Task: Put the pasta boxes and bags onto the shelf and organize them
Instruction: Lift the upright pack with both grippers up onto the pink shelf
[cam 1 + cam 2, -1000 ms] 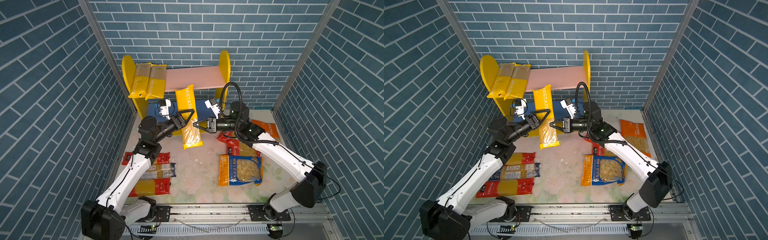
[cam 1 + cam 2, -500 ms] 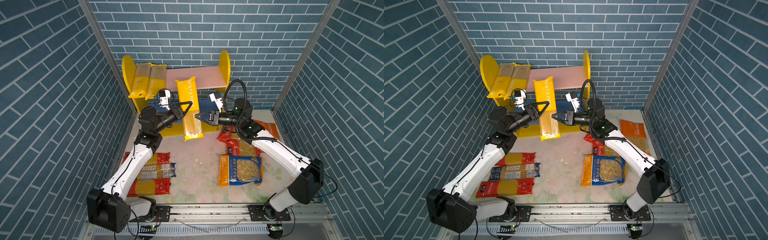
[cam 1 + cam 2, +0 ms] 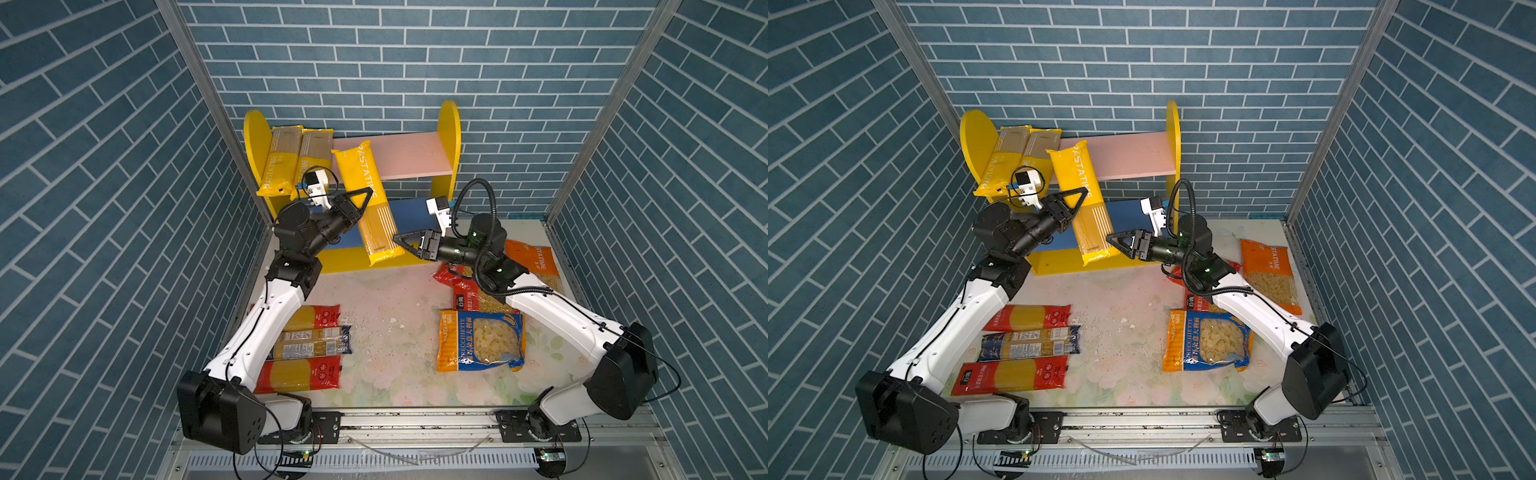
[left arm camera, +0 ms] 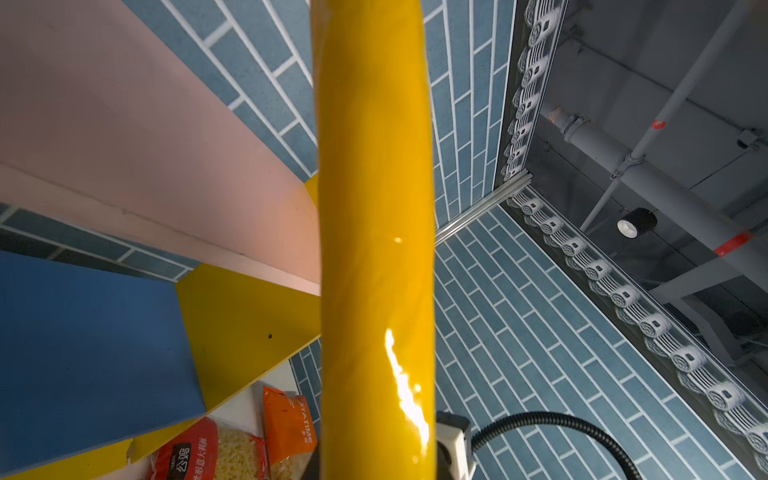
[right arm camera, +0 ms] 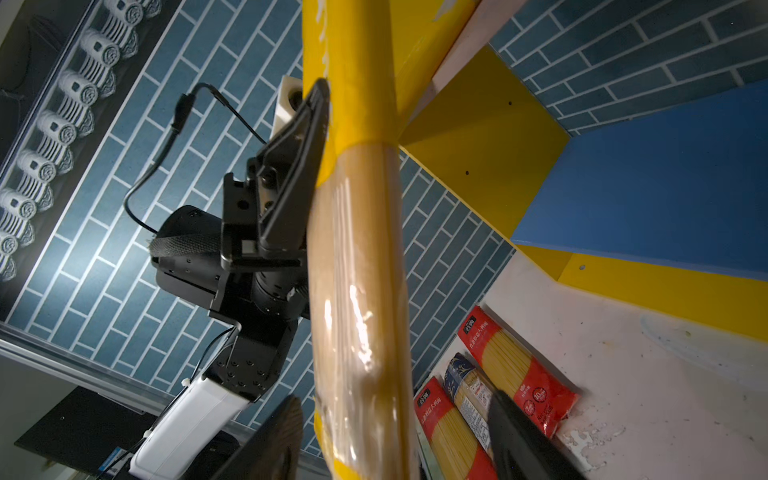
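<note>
left gripper [image 3: 368, 194]: clamped on yellow spaghetti pack [image 3: 358, 170], frame centre, tilted before shelf [image 3: 419, 156] | right gripper [image 3: 398, 238]: fingers wide, straddling pack's lower end

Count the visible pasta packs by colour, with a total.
Yellow long plastic spaghetti packs: 3
Red long plastic spaghetti packs: 2
Dark blue long plastic spaghetti pack: 1
Red plastic short-pasta bags: 2
Orange plastic short-pasta bag: 1
Blue-orange plastic short-pasta bag: 1
Total: 10

Yellow packs [image 3: 282, 162] crowd the pink board [image 3: 411, 156]'s left; its right half lies open.
</note>
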Controlling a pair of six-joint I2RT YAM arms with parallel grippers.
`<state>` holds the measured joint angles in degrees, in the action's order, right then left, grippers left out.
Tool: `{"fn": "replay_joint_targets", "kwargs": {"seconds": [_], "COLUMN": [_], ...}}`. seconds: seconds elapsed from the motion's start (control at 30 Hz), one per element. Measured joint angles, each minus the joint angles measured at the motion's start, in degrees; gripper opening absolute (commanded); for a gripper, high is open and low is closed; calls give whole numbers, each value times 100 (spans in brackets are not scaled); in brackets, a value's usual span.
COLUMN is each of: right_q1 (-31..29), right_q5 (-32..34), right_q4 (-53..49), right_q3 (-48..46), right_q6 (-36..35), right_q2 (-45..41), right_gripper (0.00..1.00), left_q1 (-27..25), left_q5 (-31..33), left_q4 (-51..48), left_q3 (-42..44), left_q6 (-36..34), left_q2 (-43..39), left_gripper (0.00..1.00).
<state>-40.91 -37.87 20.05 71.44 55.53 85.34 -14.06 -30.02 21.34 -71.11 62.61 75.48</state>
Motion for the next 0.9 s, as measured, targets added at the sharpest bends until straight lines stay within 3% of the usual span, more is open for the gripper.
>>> {"fn": "replay_joint_targets", "kwargs": {"seconds": [0.23, 0.53, 0.7, 0.8, 0.9], "right_q1": [-369, -496, -503, -514, -553], "right_q5": [278, 787, 1021, 1115, 1189], "right_q4": [415, 975, 1386, 1488, 1445], "right_q3": [-81, -70, -2, 197, 485], "right_q6": [273, 656, 990, 1071, 1165], "right_q2": [2, 260, 400, 535, 693], "right_gripper": [68, 36, 17, 11, 8], "left_q1": [17, 22, 50, 76, 90], "left_q5": [68, 210, 304, 369, 476], "left_q4": [-7, -140, -321, -522, -671], "left_q3": [-205, -240, -531, -802, -994], "left_q6": [98, 127, 118, 46, -109], "left_q2": [208, 229, 354, 415, 400], "left_gripper": [0, 5, 30, 52, 66]}}
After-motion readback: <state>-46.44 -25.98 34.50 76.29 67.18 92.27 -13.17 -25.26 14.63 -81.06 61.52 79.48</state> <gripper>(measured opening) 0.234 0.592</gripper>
